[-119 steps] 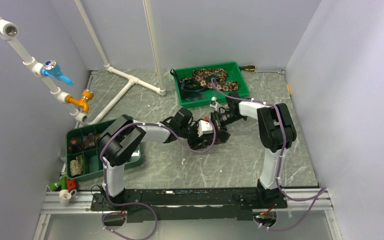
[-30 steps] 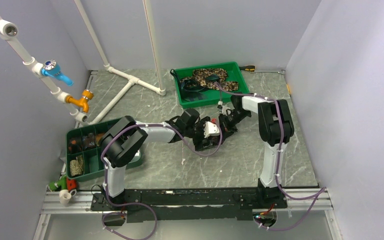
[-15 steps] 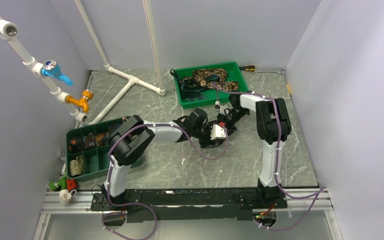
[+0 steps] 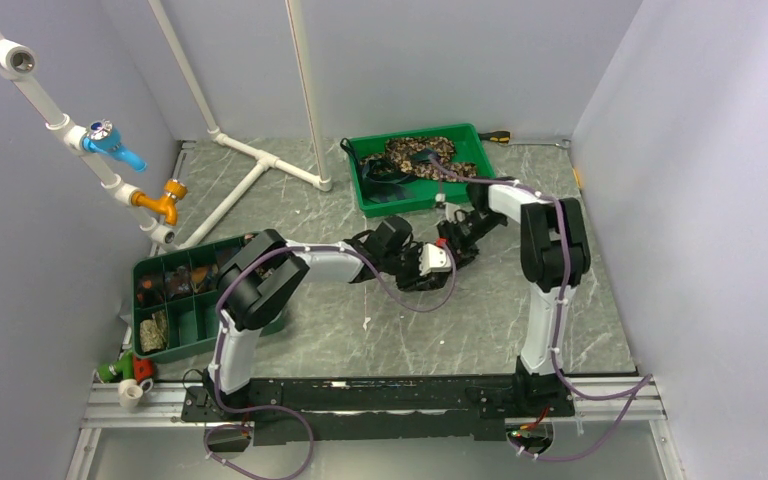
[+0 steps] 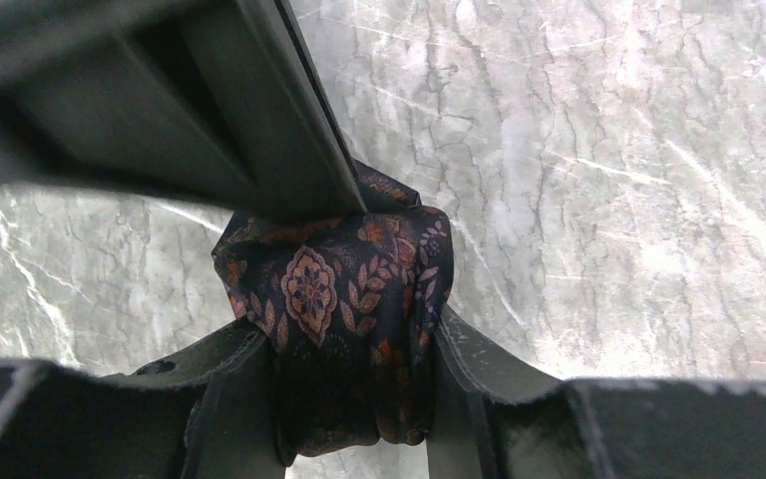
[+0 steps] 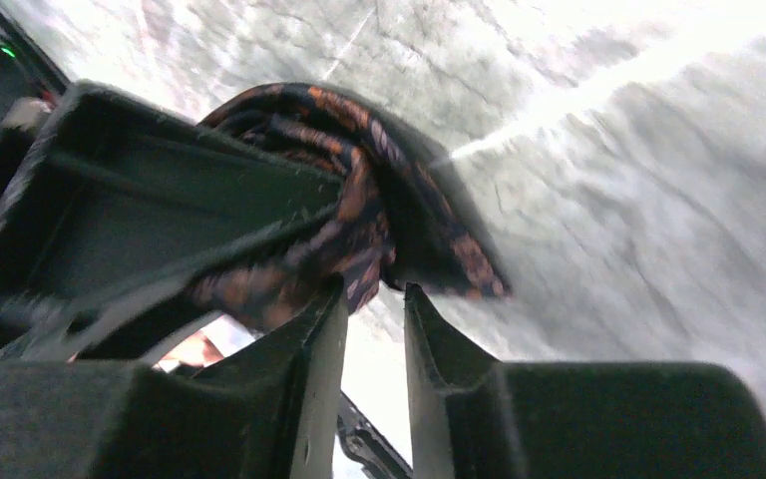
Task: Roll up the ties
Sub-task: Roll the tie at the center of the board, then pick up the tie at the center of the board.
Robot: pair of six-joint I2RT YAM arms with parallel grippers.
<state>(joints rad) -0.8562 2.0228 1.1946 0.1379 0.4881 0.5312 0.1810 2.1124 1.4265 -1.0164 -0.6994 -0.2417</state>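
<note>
Left wrist view: rolled tie (image 5: pixel 334 289) clamped between the jaws of the left gripper (image 5: pixel 349 339); right gripper (image 6: pixel 374 289) barely parted, empty, tie's loose fold beside its tips; risk: fold snags, roll unwinds.

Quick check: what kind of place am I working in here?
Probably a mock-up robot test cell, not a real home: plain walls, a white pipe rig with taps, and a green tray of ties on a marble-look table.
</note>
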